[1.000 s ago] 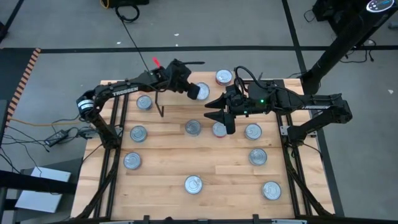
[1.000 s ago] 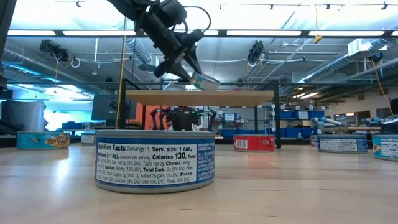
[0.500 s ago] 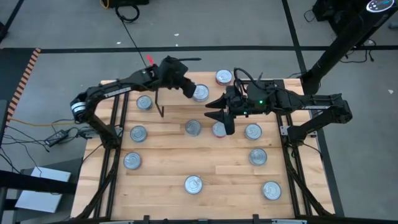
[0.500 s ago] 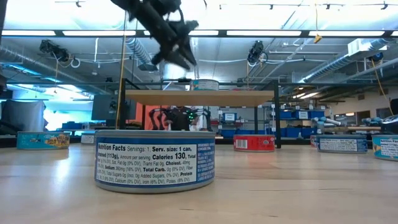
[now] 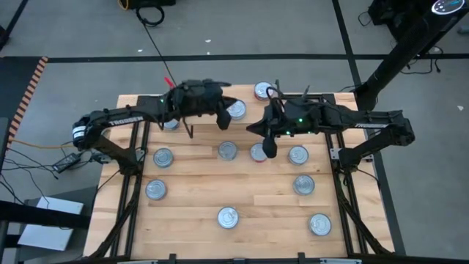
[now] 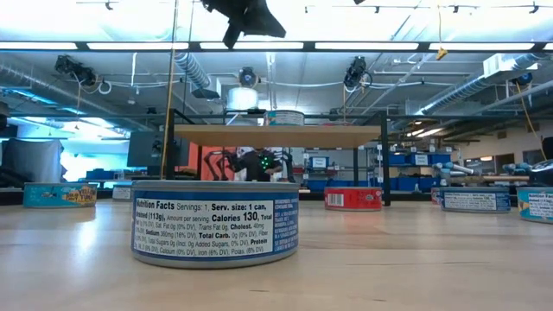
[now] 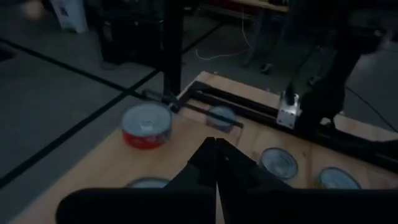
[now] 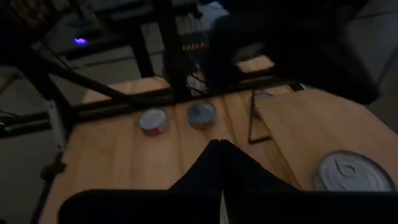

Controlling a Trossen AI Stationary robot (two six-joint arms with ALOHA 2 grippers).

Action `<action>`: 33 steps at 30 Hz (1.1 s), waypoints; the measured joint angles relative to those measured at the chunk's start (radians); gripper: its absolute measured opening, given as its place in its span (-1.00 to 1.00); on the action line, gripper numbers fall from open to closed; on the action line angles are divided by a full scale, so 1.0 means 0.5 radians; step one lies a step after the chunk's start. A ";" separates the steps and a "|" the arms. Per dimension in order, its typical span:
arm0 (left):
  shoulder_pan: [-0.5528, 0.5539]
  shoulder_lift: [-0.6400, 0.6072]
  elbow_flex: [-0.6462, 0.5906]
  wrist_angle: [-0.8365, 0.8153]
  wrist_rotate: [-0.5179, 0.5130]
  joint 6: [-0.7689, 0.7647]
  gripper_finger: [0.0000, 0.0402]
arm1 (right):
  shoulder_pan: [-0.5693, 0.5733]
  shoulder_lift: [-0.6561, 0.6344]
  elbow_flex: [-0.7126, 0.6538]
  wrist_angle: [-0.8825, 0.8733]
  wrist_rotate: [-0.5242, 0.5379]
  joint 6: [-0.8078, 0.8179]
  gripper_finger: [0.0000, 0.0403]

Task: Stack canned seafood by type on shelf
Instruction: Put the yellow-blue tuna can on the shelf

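The shelf point(image 5: 209, 110) carries two tins, one just beside the left gripper point(image 5: 220, 119), whose fingers are pressed together, empty. The right gripper point(image 5: 267, 147), also closed and empty, hovers nearest the tin point(image 5: 257, 152) just below its fingertips.

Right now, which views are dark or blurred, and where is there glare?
Both wrist views are dim and soft; the right wrist view blurs a can on the shelf. The low view is backlit by bright ceiling lights, with the near can sharp. The high view is evenly lit.
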 joint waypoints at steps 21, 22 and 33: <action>-0.030 -0.368 -0.515 0.579 0.525 0.216 -0.99 | -0.258 0.397 -0.001 0.031 0.059 0.259 -0.94; -0.028 -0.369 -0.515 0.588 0.523 0.212 -0.99 | -0.290 0.408 -0.001 0.052 0.014 0.232 -0.96; -0.064 -0.351 -0.536 0.821 0.428 0.120 -0.99 | -0.615 0.429 0.000 0.035 -0.302 -0.073 -0.97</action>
